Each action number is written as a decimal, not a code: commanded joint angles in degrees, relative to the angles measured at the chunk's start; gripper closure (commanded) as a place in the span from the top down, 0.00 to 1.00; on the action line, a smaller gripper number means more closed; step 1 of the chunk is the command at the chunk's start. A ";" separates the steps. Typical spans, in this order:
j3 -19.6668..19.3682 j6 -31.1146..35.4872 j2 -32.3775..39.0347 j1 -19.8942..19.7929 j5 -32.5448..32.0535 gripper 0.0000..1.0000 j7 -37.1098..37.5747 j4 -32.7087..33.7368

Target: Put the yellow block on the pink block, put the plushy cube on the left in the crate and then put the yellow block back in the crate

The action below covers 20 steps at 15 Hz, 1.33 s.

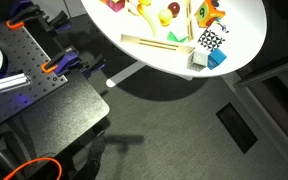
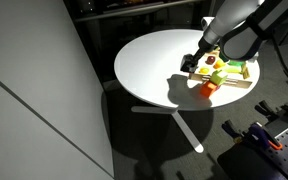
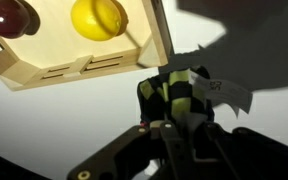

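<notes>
The gripper (image 3: 177, 85) is clamped on the checked plush cube (image 3: 180, 102), one finger on each side. A white tag (image 3: 230, 95) sticks out from the cube. The cube sits just outside a corner of the wooden crate (image 3: 74, 70), over the white counter (image 3: 54, 125); whether it touches the counter cannot be told. Inside the crate lie a yellow ball (image 3: 99, 18) and a dark red ball (image 3: 9, 15). In an exterior view the gripper (image 2: 192, 63) hangs at the crate's (image 2: 239, 85) end.
</notes>
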 commanded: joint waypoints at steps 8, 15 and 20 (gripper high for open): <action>-20.66 -0.40 -3.74 15.01 -2.07 0.05 0.68 -0.79; -34.11 -2.09 -4.16 24.84 -2.25 0.06 0.39 -2.59; -42.77 -5.10 -5.50 32.04 -2.46 0.07 -0.12 -5.29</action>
